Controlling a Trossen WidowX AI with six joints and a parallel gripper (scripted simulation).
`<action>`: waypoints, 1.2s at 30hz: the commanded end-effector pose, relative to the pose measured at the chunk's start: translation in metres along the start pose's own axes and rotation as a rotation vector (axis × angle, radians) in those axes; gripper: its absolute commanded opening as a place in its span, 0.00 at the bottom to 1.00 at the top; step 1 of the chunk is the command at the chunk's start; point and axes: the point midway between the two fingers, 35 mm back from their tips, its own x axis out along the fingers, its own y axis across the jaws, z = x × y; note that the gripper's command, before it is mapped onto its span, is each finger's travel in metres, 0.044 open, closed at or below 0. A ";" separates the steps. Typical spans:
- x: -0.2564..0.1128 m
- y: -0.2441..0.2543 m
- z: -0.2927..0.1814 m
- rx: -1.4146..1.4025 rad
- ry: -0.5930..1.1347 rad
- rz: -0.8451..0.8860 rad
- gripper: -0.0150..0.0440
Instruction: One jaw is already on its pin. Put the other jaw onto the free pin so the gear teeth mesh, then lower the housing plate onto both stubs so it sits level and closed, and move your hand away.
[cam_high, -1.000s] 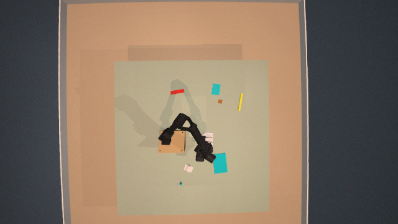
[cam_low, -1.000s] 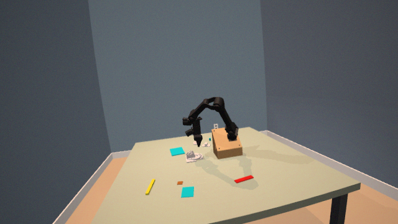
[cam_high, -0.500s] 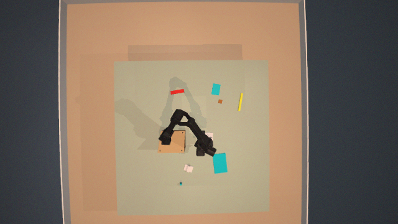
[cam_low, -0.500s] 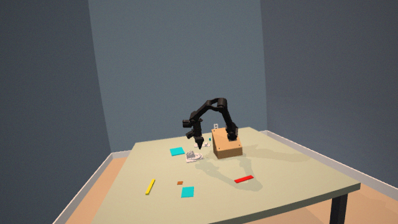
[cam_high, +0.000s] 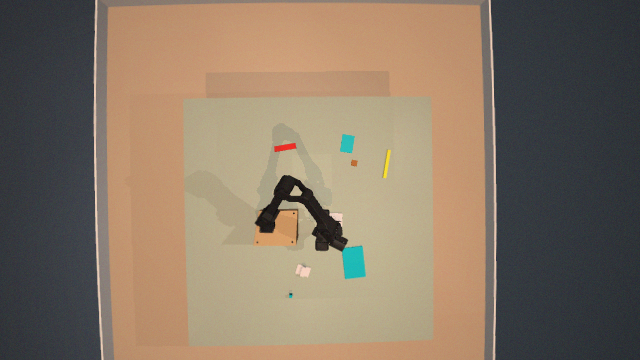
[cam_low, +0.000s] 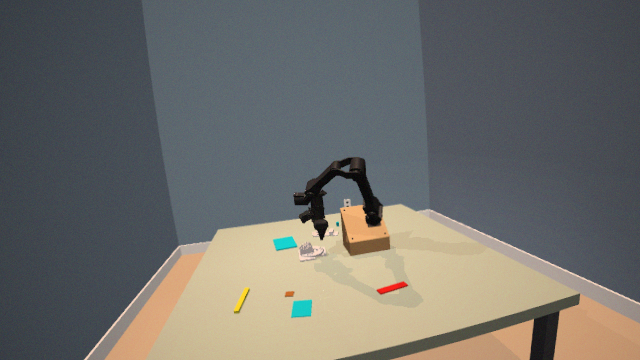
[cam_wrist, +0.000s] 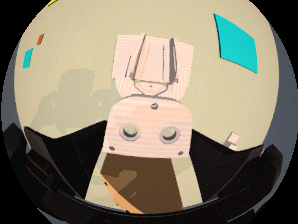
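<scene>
My gripper is shut on the pale pink housing plate, one finger at each side edge. The plate has two large round holes and small corner holes. It is held above the table, just on the near side of the gripper base in the wrist view. The pale gripper base lies on the table. Two jaws stand side by side on it, the left jaw and the right jaw. The plate overlaps their near end in the wrist view, so the gear mesh and pins cannot be made out.
The arm stands on an orange-brown box. A large teal sheet lies beside the base. A pale block and a small teal piece lie farther off. A red bar and yellow bar lie apart.
</scene>
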 end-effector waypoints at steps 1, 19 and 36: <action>0.000 0.000 0.000 0.007 -0.003 0.002 0.85; 0.000 -0.002 0.001 0.007 -0.003 0.002 0.85; 0.000 -0.002 0.001 0.003 -0.003 0.002 0.85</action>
